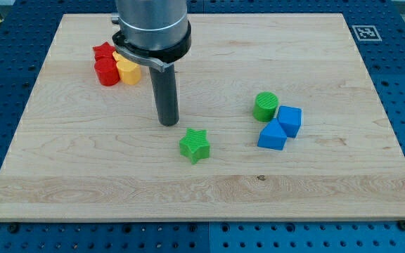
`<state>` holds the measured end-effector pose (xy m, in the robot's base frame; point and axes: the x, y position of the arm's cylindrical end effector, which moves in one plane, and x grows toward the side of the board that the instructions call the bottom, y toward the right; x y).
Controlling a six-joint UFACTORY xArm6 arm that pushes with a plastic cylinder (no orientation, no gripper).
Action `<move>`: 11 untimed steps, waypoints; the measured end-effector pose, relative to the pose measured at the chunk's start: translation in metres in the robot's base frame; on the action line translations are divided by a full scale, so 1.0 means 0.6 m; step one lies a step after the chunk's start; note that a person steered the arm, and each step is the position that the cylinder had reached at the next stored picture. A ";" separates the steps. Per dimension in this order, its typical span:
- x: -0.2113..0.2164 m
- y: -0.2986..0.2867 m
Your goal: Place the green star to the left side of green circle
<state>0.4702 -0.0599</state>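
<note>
The green star (pixel 195 145) lies on the wooden board (pixel 83 161) a little below the middle. The green circle (pixel 265 107), a short cylinder, stands to the star's upper right, well apart from it. My tip (pixel 168 123) rests on the board just to the upper left of the green star, a small gap away from it. The dark rod rises from the tip to the grey arm body at the view's top.
Two blue blocks touch the green circle's lower right: a blue cube (pixel 290 120) and a blue wedge-like block (pixel 272 135). At the upper left a red star (pixel 104 51), a red cylinder (pixel 107 72) and a yellow block (pixel 128 71) cluster together, partly behind the arm.
</note>
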 end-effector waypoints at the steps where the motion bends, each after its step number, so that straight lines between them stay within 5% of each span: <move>1: 0.000 -0.002; 3: 0.015 -0.063; 5: 0.118 0.010; 7: 0.072 0.121; 11: -0.015 0.137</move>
<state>0.4610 0.0223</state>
